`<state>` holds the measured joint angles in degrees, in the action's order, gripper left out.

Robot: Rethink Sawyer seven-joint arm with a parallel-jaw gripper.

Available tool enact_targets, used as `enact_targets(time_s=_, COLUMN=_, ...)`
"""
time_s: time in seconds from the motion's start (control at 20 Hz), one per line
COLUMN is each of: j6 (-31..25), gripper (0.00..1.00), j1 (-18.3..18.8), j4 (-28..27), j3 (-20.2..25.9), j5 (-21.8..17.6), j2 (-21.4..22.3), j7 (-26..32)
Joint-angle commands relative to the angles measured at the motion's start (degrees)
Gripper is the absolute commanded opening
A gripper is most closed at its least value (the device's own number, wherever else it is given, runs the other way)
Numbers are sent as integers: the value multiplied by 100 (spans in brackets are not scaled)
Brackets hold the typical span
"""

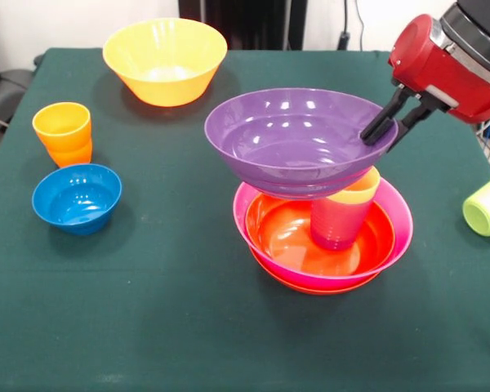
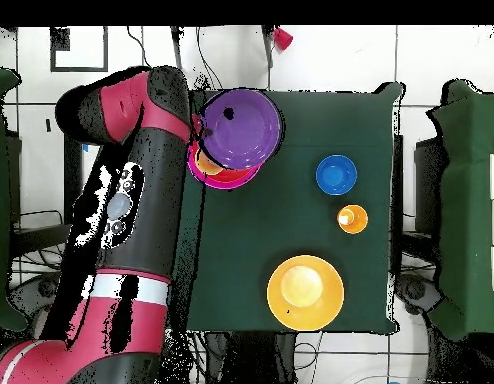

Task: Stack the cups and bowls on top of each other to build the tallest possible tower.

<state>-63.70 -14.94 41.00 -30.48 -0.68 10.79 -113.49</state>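
Observation:
The purple bowl (image 1: 294, 135) sits tilted on top of the tower, resting on a yellow cup (image 1: 361, 189) nested in a pink cup (image 1: 339, 224). Those cups stand in a red-orange bowl (image 1: 286, 237) inside the pink bowl (image 1: 400, 233), with another red-orange rim (image 1: 310, 287) below. My gripper (image 1: 380, 140) comes in from the upper right, one finger inside and one outside the purple bowl's right rim, shut on it. Seen from overhead, the purple bowl (image 2: 241, 125) covers the pile beside my arm.
A large yellow-orange bowl (image 1: 165, 59) stands at the back left. An orange cup (image 1: 63, 131) and the small blue bowl (image 1: 76, 196) are at the left. At the right edge a lime green cup (image 1: 488, 208) lies on its side.

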Motion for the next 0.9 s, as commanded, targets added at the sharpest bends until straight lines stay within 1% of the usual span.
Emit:
enact_targets(time_s=0.05, j6=142, gripper=0, j1=56, j4=383, j3=657, j5=5, j2=-50, j7=-277)
enact_targets(time_s=0.5, j6=106, gripper=0, j1=41, j4=399, j3=637, j5=-23, j2=-46, j7=-245)
enact_targets(time_s=0.9, j6=-168, gripper=0, j1=140, j4=287, j3=763, j5=141, j2=-46, j7=-185)
